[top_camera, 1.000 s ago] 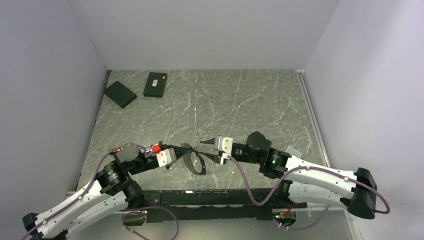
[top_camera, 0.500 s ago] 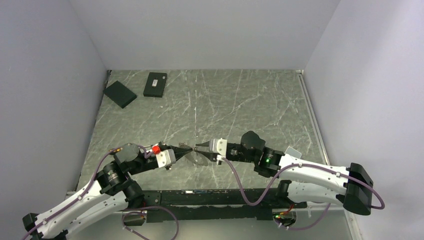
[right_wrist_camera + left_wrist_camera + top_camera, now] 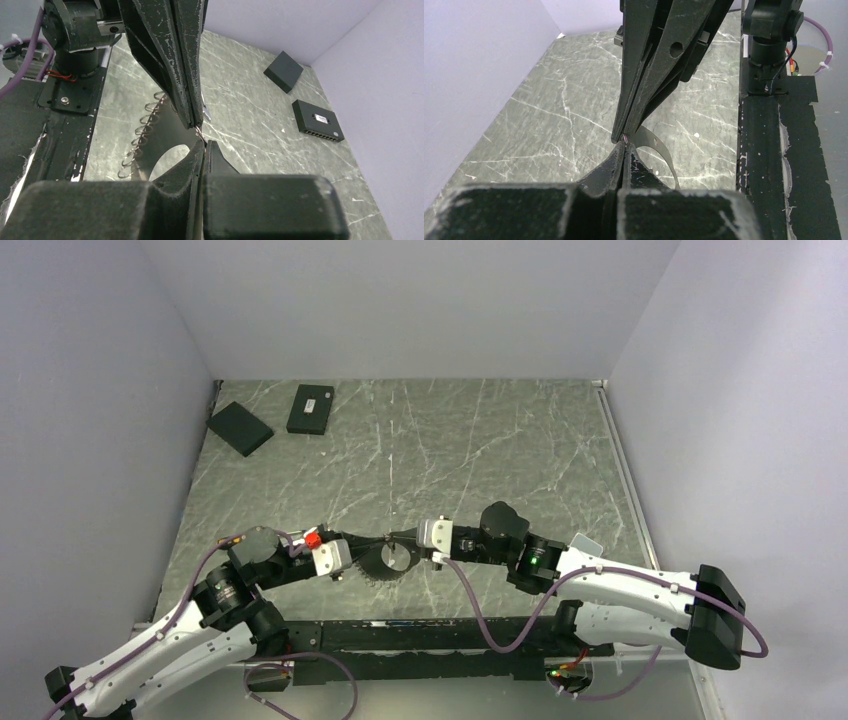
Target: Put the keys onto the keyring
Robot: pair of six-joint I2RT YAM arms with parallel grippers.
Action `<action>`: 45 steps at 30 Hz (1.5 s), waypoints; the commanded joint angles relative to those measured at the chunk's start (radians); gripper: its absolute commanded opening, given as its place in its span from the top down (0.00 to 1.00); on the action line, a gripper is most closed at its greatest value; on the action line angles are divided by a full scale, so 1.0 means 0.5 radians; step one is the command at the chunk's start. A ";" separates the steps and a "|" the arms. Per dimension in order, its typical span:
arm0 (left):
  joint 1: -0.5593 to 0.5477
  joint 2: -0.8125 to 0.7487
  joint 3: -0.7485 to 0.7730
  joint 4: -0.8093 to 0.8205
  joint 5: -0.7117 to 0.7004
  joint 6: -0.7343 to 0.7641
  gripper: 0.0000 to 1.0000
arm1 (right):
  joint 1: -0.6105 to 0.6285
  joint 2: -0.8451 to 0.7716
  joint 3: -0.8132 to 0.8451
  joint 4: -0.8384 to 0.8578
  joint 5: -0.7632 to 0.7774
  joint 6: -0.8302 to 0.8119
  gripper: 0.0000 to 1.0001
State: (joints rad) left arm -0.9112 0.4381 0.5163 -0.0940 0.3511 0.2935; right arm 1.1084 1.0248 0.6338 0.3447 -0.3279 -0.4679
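The right pincer (image 3: 204, 146) is closed, and its tips meet those of the left pincer (image 3: 194, 120), which is closed too. Both nip a thin bit of the keyring (image 3: 199, 131). A dark disc with small metal loops along its edge hangs over the green surface (image 3: 260, 140). Further off lie a black box (image 3: 284, 71) and a second box (image 3: 318, 120).

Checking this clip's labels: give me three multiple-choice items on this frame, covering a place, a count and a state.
1. Where do the boxes lie?
A. far-left corner of the table
B. by the right wall
C. between the arms
2. How many boxes?
A. one
B. two
C. four
3. The right claw is:
A. wide open
B. shut on the keyring
C. out of view

Answers: 1 A, both sit near the far-left walls. 2 B, two black boxes show. 3 B, its closed tips pinch the ring's wire.
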 commanded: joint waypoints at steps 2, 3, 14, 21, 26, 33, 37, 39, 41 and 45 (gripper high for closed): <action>-0.004 -0.018 0.071 0.019 -0.015 0.008 0.79 | 0.000 -0.036 0.093 -0.004 -0.003 -0.041 1.00; -0.003 -0.011 0.083 -0.010 -0.026 0.012 0.71 | 0.003 -0.035 0.113 -0.038 0.019 -0.051 1.00; -0.004 0.256 0.222 -0.190 -0.098 0.113 0.65 | 0.174 0.110 0.312 -0.446 0.496 -0.240 1.00; -0.003 0.489 0.229 -0.100 -0.161 0.098 0.73 | 0.185 0.101 0.283 -0.443 0.557 -0.245 1.00; -0.005 0.462 0.229 -0.129 -0.196 0.115 0.67 | 0.185 0.090 0.256 -0.437 0.648 -0.240 1.00; -0.005 0.437 0.226 -0.180 -0.194 0.131 0.66 | 0.186 0.076 0.239 -0.401 0.640 -0.231 1.00; -0.005 0.494 0.216 -0.125 -0.183 0.128 0.67 | 0.185 0.062 0.242 -0.398 0.601 -0.214 1.00; -0.005 0.521 0.211 -0.080 -0.167 0.123 0.68 | 0.185 0.055 0.243 -0.399 0.587 -0.206 1.00; -0.004 0.541 0.207 -0.032 -0.148 0.127 0.70 | 0.185 0.058 0.248 -0.418 0.579 -0.209 1.00; -0.004 0.577 0.220 0.007 -0.149 0.150 0.81 | 0.185 0.061 0.245 -0.427 0.576 -0.209 1.00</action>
State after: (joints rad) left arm -0.9112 0.7147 0.6060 -0.1654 0.2657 0.3473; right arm 1.1965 1.0847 0.7391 0.0620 -0.0299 -0.5770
